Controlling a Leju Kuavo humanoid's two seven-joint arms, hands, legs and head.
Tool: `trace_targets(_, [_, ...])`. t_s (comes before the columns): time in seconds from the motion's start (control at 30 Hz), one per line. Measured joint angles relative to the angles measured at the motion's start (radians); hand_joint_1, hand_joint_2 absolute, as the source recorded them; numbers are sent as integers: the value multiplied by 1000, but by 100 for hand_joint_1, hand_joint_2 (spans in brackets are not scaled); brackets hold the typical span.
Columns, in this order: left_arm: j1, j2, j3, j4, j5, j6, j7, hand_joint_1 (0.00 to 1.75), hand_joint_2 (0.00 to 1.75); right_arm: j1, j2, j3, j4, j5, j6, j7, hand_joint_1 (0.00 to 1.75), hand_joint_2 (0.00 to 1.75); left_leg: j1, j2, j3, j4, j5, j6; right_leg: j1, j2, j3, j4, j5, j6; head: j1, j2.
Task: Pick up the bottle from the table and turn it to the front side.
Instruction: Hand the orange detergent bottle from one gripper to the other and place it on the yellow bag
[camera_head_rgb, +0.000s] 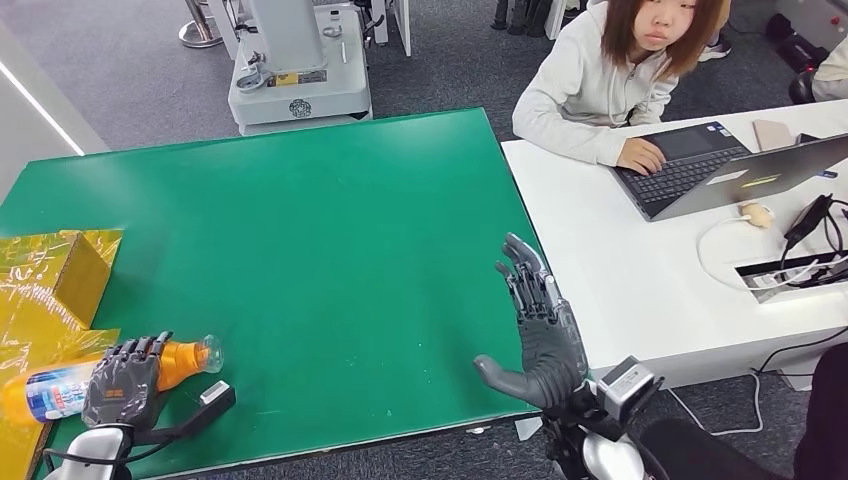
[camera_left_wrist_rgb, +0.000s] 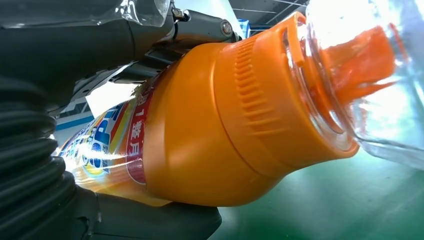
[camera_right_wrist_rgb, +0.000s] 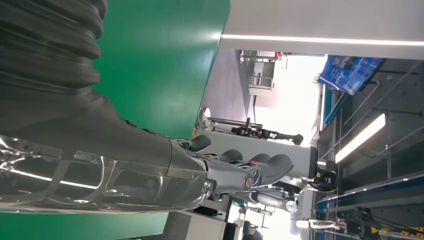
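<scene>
Gripping the bottle (camera_head_rgb: 60, 385) at the near-left corner of the green table (camera_head_rgb: 330, 260), the left hand (camera_head_rgb: 122, 382) wraps its orange body (clear cap (camera_left_wrist_rgb: 380, 75) pointing right, bottle lying sideways). Right hand (camera_head_rgb: 535, 330) hovers over the table's right edge, fingers spread, holding nothing.

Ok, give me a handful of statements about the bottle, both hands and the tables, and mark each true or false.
1. The left hand grips the bottle. True.
2. The bottle stands upright on the green table. False: it lies roughly sideways in the hand, cap end pointing right.
3. The right hand holds a laptop. False: it holds nothing, fingers spread at the green table's right edge.
4. The bottle has an orange top under a clear cap. True.
5. A person sits at the white table with a laptop. True.
</scene>
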Motion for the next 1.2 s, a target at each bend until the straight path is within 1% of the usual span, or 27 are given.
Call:
trace_targets(0.17, [-27, -5, -27, 31, 0, -3, 25, 175, 175, -4, 0, 10, 11, -4, -4, 1, 0, 175, 0, 0, 0, 0, 0, 0, 0, 0, 0, 0, 0, 0, 0, 0])
trace_targets(0.2, [-40, -6, -38, 47, 0, -3, 28, 171, 175, -5, 0, 14, 15, -5, -8, 1, 0, 175, 0, 0, 0, 0, 0, 0, 0, 0, 0, 0, 0, 0, 0, 0])
trace_targets(0.23, [-55, -8, -49, 66, 0, -4, 27, 140, 175, -6, 0, 19, 18, -5, -12, 1, 0, 175, 0, 0, 0, 0, 0, 0, 0, 0, 0, 0, 0, 0, 0, 0])
trace_targets(0.3, [-84, -12, -68, 106, 0, -7, 19, 52, 175, -7, 0, 29, 23, -5, -21, 3, 0, 175, 0, 0, 0, 0, 0, 0, 0, 0, 0, 0, 0, 0, 0, 0])
trace_targets(0.33, [-97, -14, -75, 124, 0, -8, 14, 12, 175, -7, 0, 32, 24, -5, -24, 6, 0, 175, 0, 0, 0, 0, 0, 0, 0, 0, 0, 0, 0, 0, 0, 0])
trace_targets(0.37, [-108, -16, -81, 141, 1, -9, 10, 0, 175, -7, 0, 35, 24, -3, -27, 10, 0, 175, 0, 0, 0, 0, 0, 0, 0, 0, 0, 0, 0, 0, 0, 0])
trace_targets(0.6, [-144, -23, -89, 207, 0, 21, -12, 0, 175, -15, 0, 50, 29, 5, -33, 34, 0, 175, 0, 0, 0, 0, 0, 0, 0, 0, 0, 0, 0, 0, 0, 0])
trace_targets(0.83, [-145, -24, -89, 229, 0, 46, -34, 0, 175, -12, 9, 52, 35, 15, -38, 34, 0, 175, 0, 0, 1, 0, 0, 0, 0, 0, 0, 0, 0, 0, 0, 0])
trace_targets(1.1, [-144, -33, -89, 230, 0, 52, -33, 0, 175, -6, 23, 51, 35, 18, -40, 45, 0, 175, 0, 0, 1, 0, 0, 0, 0, 0, 1, 0, 0, 0, 0, 0])
trace_targets(1.2, [-138, -37, -84, 230, 33, 81, -70, 0, 175, 8, 24, 51, 35, 22, -41, 44, 0, 175, 0, 0, 1, 0, 0, 0, 0, -1, 1, 0, 0, 0, 0, 0])
